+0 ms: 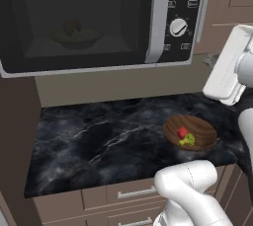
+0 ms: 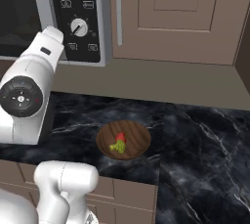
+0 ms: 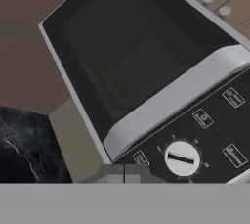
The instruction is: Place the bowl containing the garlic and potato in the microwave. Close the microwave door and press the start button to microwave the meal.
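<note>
The microwave door [image 1: 74,20] is shut, its pale handle [image 1: 159,18] beside the black panel [image 1: 182,13]. Behind the dark window, the bowl [image 1: 76,36] is seen on the turntable, with the potato [image 1: 71,25] in it. The garlic cannot be made out. Panel markings are too small to be read; a white dial [image 3: 181,158] is fitted. The gripper [image 3: 124,174] is pressed together, empty, before the panel. A wooden bowl [image 2: 123,140] rests on the counter [image 1: 99,141].

Microwave door [image 1: 79,20] shut, bowl [image 1: 76,36] inside – wooden bowl [image 1: 190,132] on counter [image 1: 99,141]
</note>
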